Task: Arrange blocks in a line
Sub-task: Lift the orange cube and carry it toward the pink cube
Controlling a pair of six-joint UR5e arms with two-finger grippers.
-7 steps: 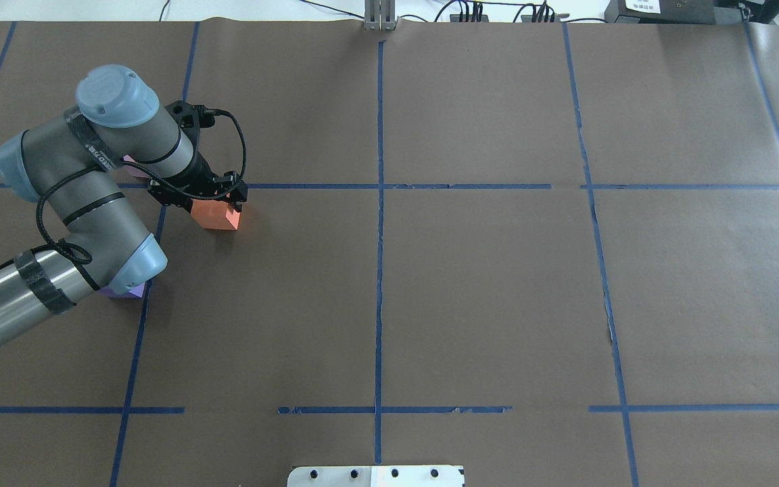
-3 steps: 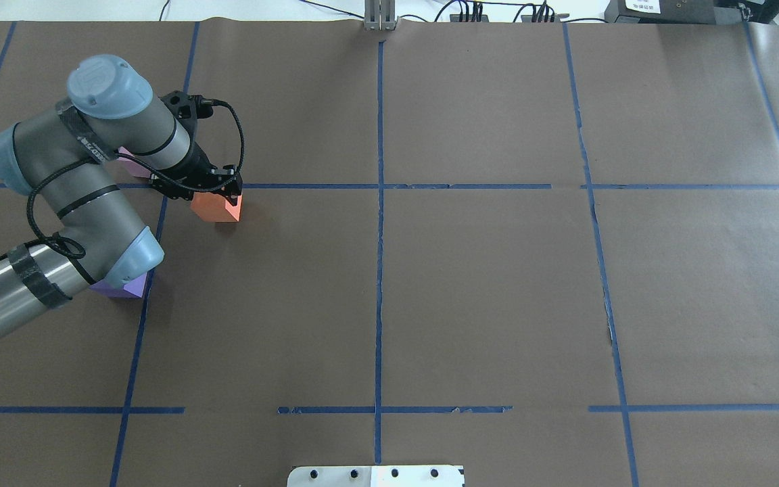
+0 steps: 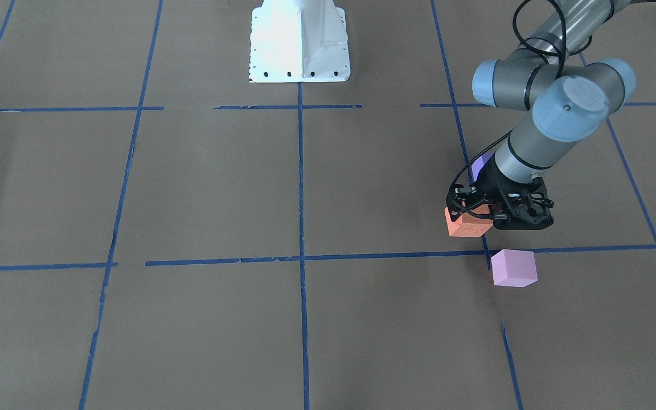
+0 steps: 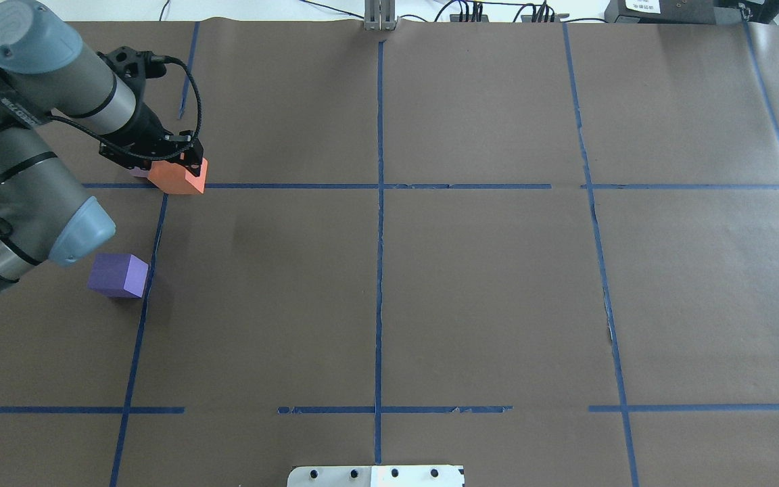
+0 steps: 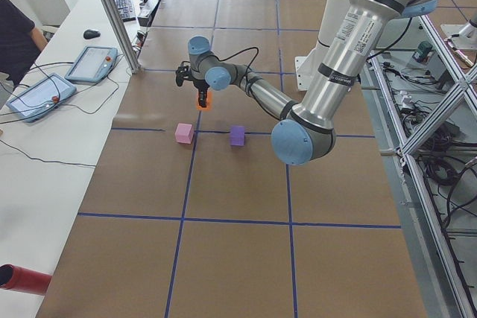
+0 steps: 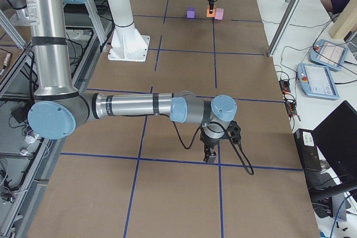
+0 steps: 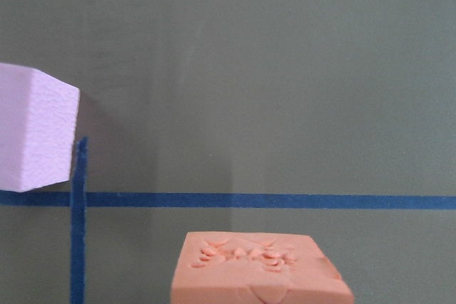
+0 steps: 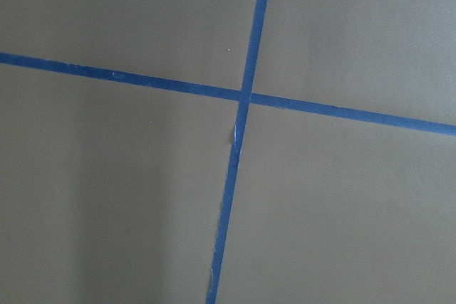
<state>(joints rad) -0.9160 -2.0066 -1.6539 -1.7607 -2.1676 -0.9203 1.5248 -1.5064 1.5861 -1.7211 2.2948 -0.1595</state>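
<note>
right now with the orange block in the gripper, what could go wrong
1. The left gripper holds the orange block close to the pink block; lowering it there may nudge the pink one aside.
2. The grip seems to catch only the block's upper part, so it might twist or slip.

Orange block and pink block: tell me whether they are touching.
Apart. The left wrist view shows bare table between the orange block and the pink block; the front-facing view shows the same gap.
</note>
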